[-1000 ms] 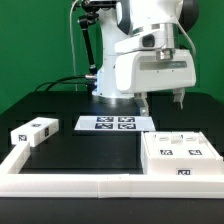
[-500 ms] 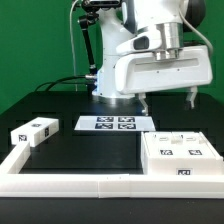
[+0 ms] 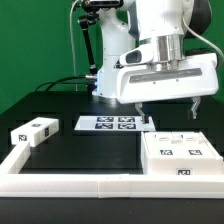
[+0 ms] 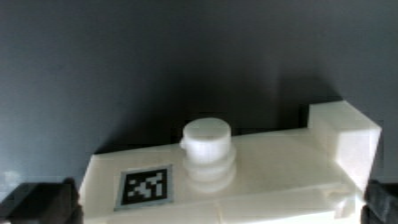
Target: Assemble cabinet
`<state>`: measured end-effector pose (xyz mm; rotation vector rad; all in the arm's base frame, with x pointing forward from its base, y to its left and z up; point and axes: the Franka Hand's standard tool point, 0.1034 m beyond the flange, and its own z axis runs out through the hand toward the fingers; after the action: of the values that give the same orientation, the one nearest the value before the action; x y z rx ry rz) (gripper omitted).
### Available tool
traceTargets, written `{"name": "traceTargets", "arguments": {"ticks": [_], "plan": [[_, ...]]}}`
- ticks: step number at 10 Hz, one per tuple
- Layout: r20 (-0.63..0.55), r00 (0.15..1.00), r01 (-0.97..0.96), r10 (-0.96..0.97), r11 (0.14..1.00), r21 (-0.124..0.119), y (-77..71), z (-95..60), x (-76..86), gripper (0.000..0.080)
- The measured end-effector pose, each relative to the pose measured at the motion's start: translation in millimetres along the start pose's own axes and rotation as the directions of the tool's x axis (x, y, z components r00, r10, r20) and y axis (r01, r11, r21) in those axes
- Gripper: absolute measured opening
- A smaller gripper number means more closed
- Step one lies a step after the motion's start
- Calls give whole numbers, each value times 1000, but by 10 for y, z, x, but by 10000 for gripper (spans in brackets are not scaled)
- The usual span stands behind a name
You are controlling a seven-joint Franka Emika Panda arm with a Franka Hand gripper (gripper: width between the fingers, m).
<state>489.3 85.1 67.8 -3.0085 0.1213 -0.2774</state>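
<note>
The cabinet body (image 3: 180, 155) is a large white boxy part with tags on its top and front, lying at the exterior view's right. My gripper (image 3: 168, 107) hangs above it, open and empty, with its dark fingers (image 3: 196, 105) spread wide. In the wrist view the cabinet body (image 4: 267, 175) fills the lower part, showing one tag (image 4: 146, 186) and a short white round peg (image 4: 210, 150). The gripper (image 4: 210, 208) straddles it, and only the dark fingertips (image 4: 36, 202) show at the corners. A small white tagged block (image 3: 33, 131) lies at the exterior view's left.
The marker board (image 3: 113, 124) lies on the black table behind the middle, by the robot base (image 3: 115, 95). Long white border rails (image 3: 80, 186) run along the front and the left edge. A green wall stands behind.
The gripper has moved toward the exterior view's right and lower, and now hangs over the cabinet body. Its fingers stay open. The parts on the table have not moved.
</note>
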Motion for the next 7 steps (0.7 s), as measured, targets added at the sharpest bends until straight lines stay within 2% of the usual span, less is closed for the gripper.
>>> {"name": "traceTargets", "arguments": {"ticks": [2, 7], "plan": [[3, 1000, 8, -8, 1000, 0, 8, 22, -9, 797], [3, 1000, 10, -10, 1000, 6, 73, 401, -95, 797]]}}
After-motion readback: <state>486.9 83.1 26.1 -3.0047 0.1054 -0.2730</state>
